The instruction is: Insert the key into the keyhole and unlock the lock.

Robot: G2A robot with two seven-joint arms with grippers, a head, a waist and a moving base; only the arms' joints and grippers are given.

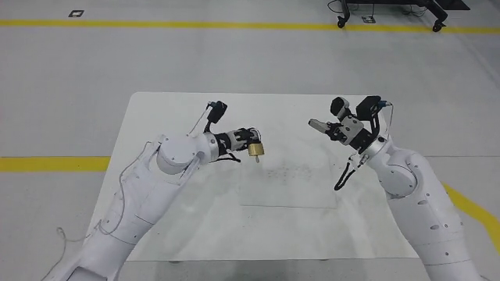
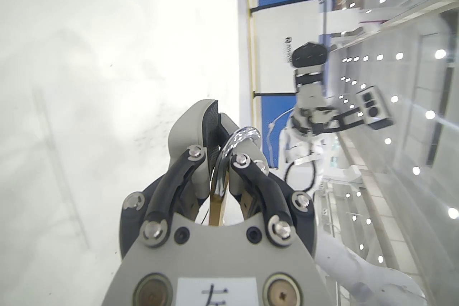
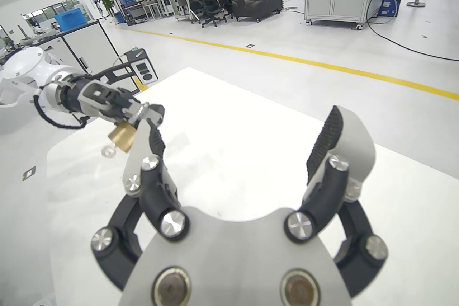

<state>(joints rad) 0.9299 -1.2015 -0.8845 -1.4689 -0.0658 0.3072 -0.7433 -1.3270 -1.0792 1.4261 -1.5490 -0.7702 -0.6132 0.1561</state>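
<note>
A brass padlock [image 1: 255, 150] hangs above the white table [image 1: 180, 117] left of the middle. My left gripper [image 1: 253, 137] is shut on its silver shackle [image 2: 244, 136], with the brass body [image 2: 217, 203] between the fingers' bases. From the right wrist view the padlock [image 3: 122, 137] hangs below the left gripper [image 3: 143, 108], and a small pale round piece [image 3: 108, 151] sticks out under it; I cannot tell whether that is the key. My right gripper [image 1: 317, 126] is held in the air right of the middle, facing the lock. It is open [image 3: 244, 128] with nothing between its fingers.
A faint rectangular outline [image 1: 289, 179] marks the table's middle. The table stands on a grey floor crossed by yellow lines [image 1: 234, 24]. A black cart base with cables [image 1: 391, 0] is far behind the table.
</note>
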